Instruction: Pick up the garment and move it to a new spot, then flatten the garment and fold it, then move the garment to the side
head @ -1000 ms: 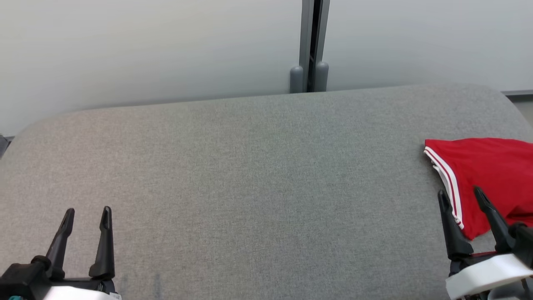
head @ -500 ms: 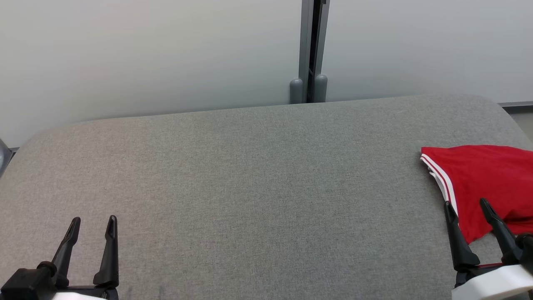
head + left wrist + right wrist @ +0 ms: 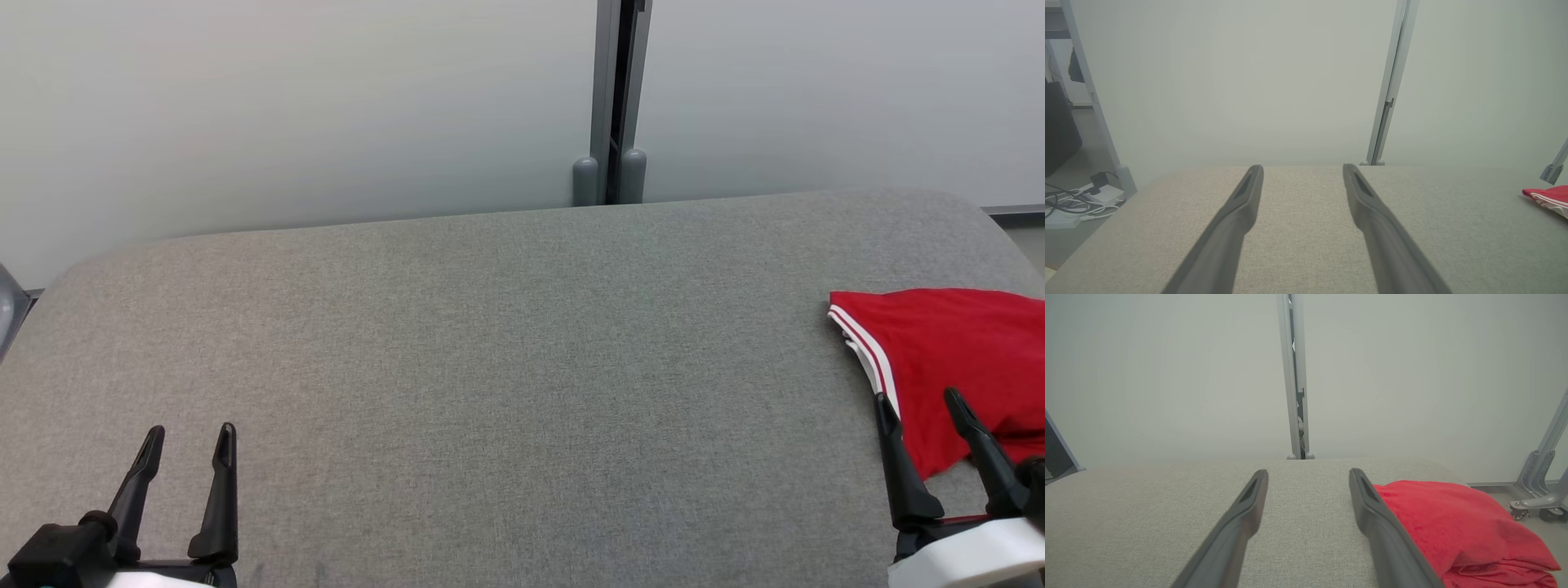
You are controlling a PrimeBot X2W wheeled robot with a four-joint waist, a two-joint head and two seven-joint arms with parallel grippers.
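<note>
Garment (image 3: 959, 351), red w/ white stripes along one edge, lies at the far right side of the grey table (image 3: 490, 343), partly bunched and prob. doubled over itself. Right hand (image 3: 916, 395) is at its near left edge, fingers spread, nothing between them. Left hand (image 3: 193, 429) is well apart on the other side, also spread & empty. Cloth looks light, soft, limp; I think it will sag. Better to pinch the striped hem or a corner, not the thick middle.

Grey fabric surface (image 3: 490, 343); pale partition wall (image 3: 286, 106) behind, grey post (image 3: 618, 90) at seam; tangled cables (image 3: 1069, 202) beyond left end.
</note>
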